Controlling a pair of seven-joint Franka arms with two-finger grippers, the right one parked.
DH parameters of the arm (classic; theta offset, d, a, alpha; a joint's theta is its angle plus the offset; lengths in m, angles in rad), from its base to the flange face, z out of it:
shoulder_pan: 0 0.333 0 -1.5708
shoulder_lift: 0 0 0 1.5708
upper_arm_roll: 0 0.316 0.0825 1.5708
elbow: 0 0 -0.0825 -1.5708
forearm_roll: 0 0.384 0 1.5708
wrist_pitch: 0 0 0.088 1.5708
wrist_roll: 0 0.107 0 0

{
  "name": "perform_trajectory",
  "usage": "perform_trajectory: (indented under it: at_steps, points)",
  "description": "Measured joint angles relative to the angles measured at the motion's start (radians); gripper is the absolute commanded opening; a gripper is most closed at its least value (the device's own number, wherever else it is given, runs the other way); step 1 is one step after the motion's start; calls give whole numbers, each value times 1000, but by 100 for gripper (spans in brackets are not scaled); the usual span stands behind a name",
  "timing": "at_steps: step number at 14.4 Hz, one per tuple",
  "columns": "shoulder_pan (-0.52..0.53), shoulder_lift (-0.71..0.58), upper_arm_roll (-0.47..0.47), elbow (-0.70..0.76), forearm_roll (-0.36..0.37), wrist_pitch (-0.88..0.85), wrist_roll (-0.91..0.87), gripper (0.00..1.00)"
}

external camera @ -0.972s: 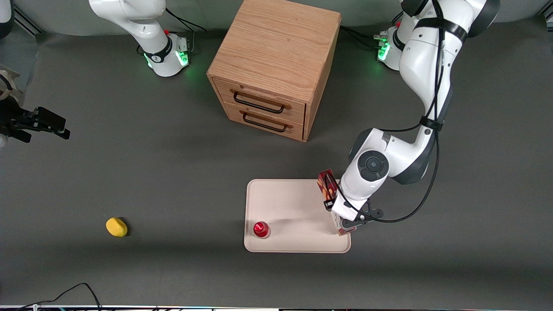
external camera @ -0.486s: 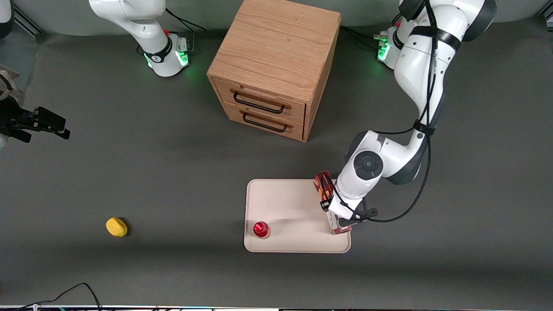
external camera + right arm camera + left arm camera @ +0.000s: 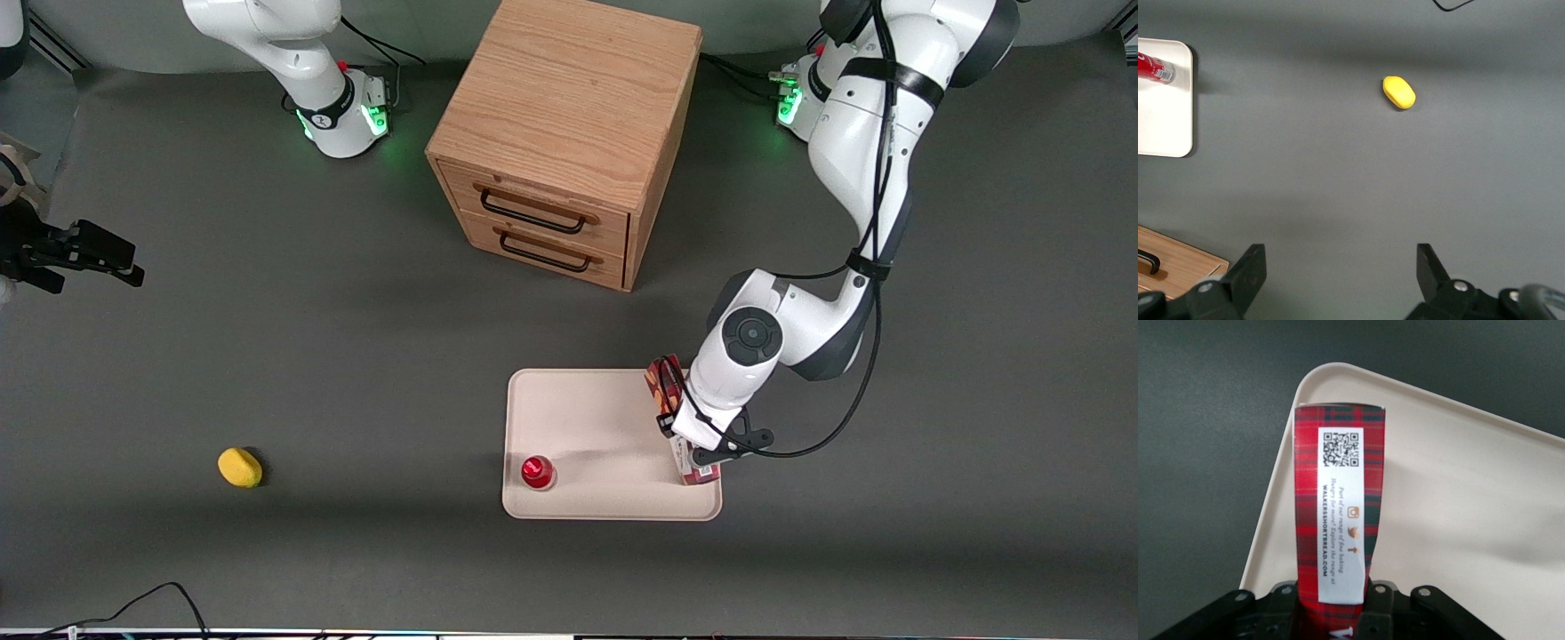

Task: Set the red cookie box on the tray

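Note:
The red cookie box (image 3: 662, 380) is a long tartan-red carton with a white label and QR code (image 3: 1338, 520). My left gripper (image 3: 704, 452) is shut on it, its black fingers (image 3: 1381, 603) pressing both long sides. The box lies lengthwise over the cream tray (image 3: 605, 418), along the tray's edge toward the working arm's end, inside the rim (image 3: 1271, 507). The wrist hides the box's middle in the front view. Whether the box touches the tray surface I cannot tell.
A small red-capped object (image 3: 537, 471) stands on the tray near the corner closest to the front camera. A yellow object (image 3: 240, 467) lies on the dark mat toward the parked arm's end. A wooden two-drawer cabinet (image 3: 564, 133) stands farther from the camera.
My left gripper has lowered the box a little over the tray. The grip is unchanged.

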Motion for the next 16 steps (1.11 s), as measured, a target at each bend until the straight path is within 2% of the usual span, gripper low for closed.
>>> perform_trajectory:
  at_steps: [2, 4, 6, 7, 12, 16]
  points:
    - [0, 7, 0, 0, 7, 19, 0, 47]
    - [0, 17, 1, 2, 9, 35, 0, 52]
    - [0, 18, 3, 8, 11, 36, 0, 73]
    - [0, 18, 4, 13, 11, 36, 0, 100]
    - [1, 18, 6, 30, 13, 10, 0, 100]
    - [1, 7, -5, 116, 12, -176, 0, 100]
